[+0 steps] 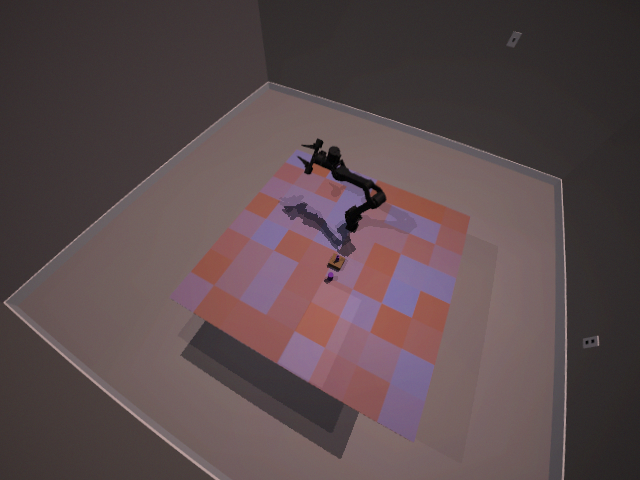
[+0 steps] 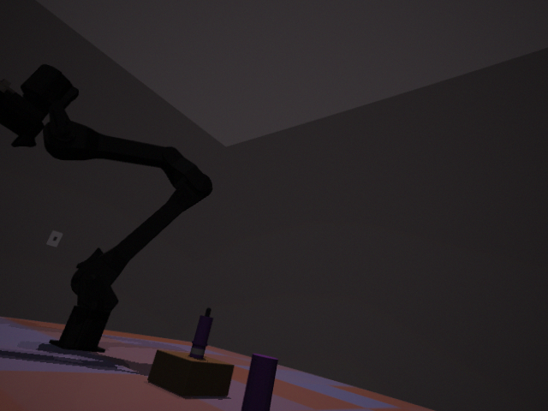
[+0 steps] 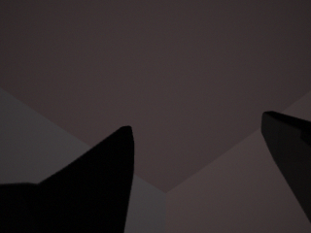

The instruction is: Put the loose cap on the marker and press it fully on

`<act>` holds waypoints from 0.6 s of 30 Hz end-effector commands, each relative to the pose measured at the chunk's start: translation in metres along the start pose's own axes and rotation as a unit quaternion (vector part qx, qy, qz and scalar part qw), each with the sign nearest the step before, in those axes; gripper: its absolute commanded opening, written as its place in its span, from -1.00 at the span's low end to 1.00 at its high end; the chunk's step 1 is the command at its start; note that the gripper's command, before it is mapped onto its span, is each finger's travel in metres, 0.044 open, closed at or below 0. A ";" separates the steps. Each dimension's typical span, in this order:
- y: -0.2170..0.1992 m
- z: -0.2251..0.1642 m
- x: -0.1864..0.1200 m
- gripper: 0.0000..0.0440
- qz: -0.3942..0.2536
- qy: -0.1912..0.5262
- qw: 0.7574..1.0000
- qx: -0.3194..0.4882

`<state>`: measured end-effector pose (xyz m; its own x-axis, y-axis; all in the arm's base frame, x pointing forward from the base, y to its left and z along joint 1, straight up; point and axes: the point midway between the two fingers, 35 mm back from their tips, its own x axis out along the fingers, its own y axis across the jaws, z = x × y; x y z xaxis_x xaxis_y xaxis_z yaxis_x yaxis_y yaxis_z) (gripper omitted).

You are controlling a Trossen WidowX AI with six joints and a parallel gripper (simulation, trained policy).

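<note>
From the top view, the table (image 1: 268, 281) carries the holder block (image 1: 333, 266) (image 2: 207, 377) near its middle, with the cap (image 1: 330, 276) (image 2: 259, 382) standing free just beside it, toward seven o'clock. The arm (image 1: 356, 178) (image 2: 133, 150) folds back over its base, and its jaws (image 1: 299, 152) reach out toward ten o'clock, well apart from both pieces. In the exterior view, the marker (image 1: 337, 258) (image 2: 202, 334) rises from the block with its dark tip bare and pointing to about twelve o'clock; the block presumably keeps it steady so that one arm can do the capping. The cap stands at five o'clock from it, its closed-looking end up, probably so it can be lifted and lowered without turning over. In the wrist view, the fingers stand apart at eight and three o'clock with nothing between them, only the ceiling and walls beyond. Capping has yet to be done; the arm would need to swing round and down to the cap first.
</note>
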<state>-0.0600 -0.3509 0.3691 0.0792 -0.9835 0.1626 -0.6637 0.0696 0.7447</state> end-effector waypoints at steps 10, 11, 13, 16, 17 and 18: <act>-0.030 -0.007 0.020 0.41 -0.061 -0.018 0.998 -0.002; -0.033 -0.008 0.022 0.41 -0.066 -0.020 0.998 -0.002; -0.039 -0.009 0.024 0.42 -0.076 -0.022 0.997 -0.002; -0.048 -0.011 0.028 0.43 -0.092 -0.026 0.995 -0.003; -0.051 -0.011 0.030 0.43 -0.098 -0.028 0.995 -0.003; -0.054 -0.012 0.031 0.43 -0.103 -0.029 0.994 -0.003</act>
<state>-0.0184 -0.3793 0.3423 0.1630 -0.9865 -0.0137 -0.6424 -0.1167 0.7574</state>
